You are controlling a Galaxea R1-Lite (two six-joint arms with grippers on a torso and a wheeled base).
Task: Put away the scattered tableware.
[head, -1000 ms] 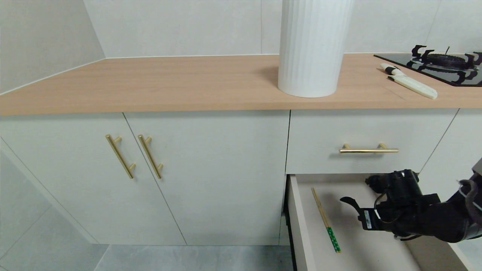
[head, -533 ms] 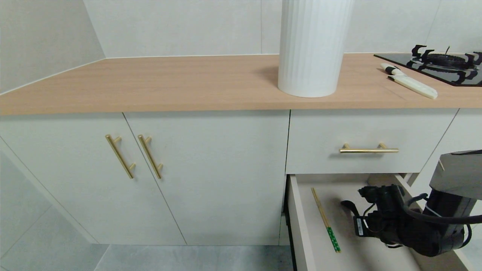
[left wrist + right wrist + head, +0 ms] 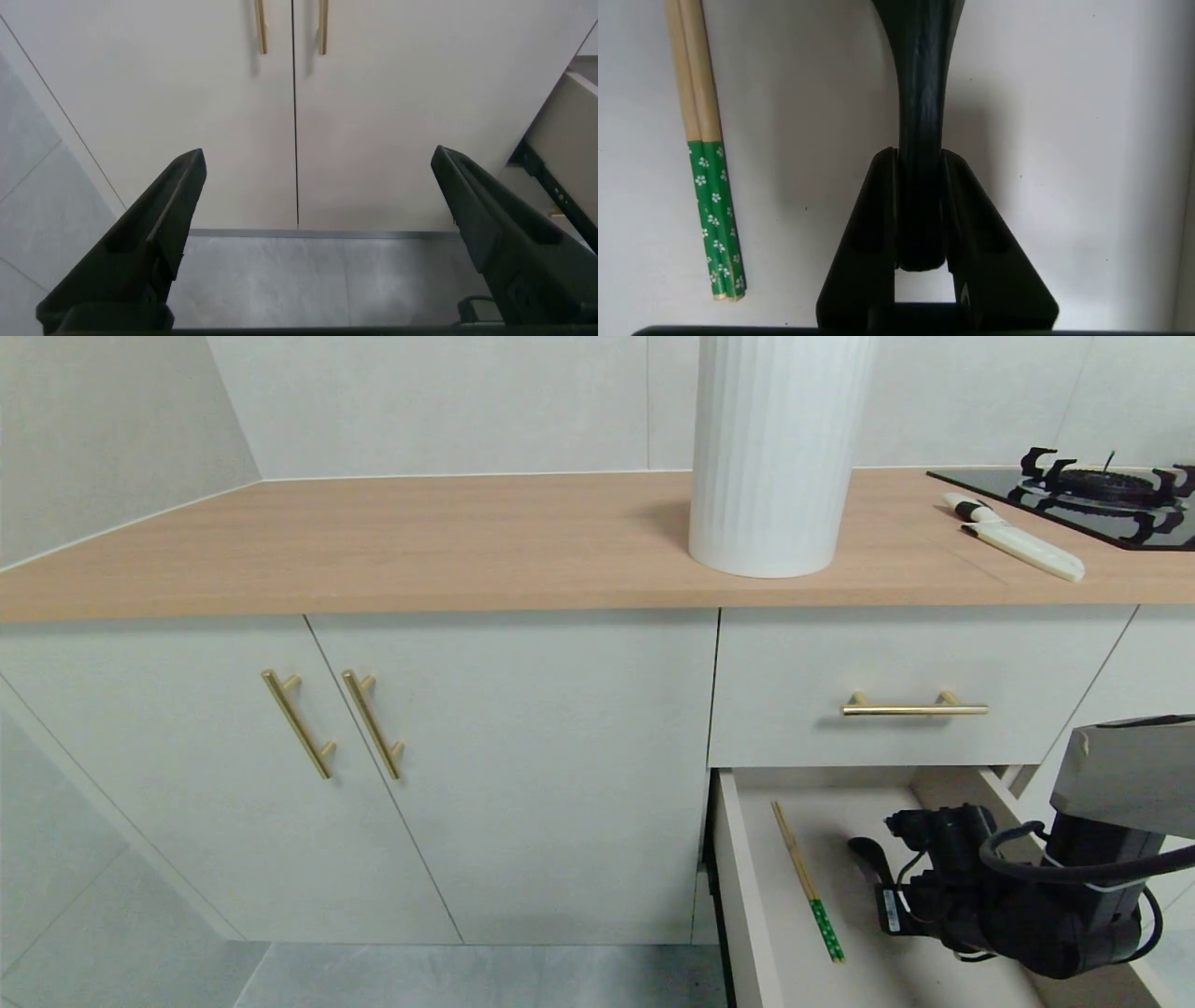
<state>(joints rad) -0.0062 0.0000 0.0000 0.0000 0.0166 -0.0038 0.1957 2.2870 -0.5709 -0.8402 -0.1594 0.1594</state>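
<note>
Lower right, we see the drawer (image 3: pixel 742 896) — chopsticks (image 3: pixel 808 889) lie inside, left of the right gripper (image 3: pixel 892 901) with its utensil (image 3: pixel 868 855). Upper right, on the counter (image 3: pixel 420 541): vase (image 3: pixel 770 457), then knife (image 3: pixel 1018 549), then stove (image 3: pixel 1102 495).

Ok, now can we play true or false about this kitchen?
1. The chopsticks lie in the open drawer. True.
2. The knife is in the drawer too. False: the knife lies up on the counter.
3. The right pincer is shut on a black utensil, over the drawer. True.
4. The left pincer is shut on a spoon. False: the left pincer is open and holds nothing.
</note>
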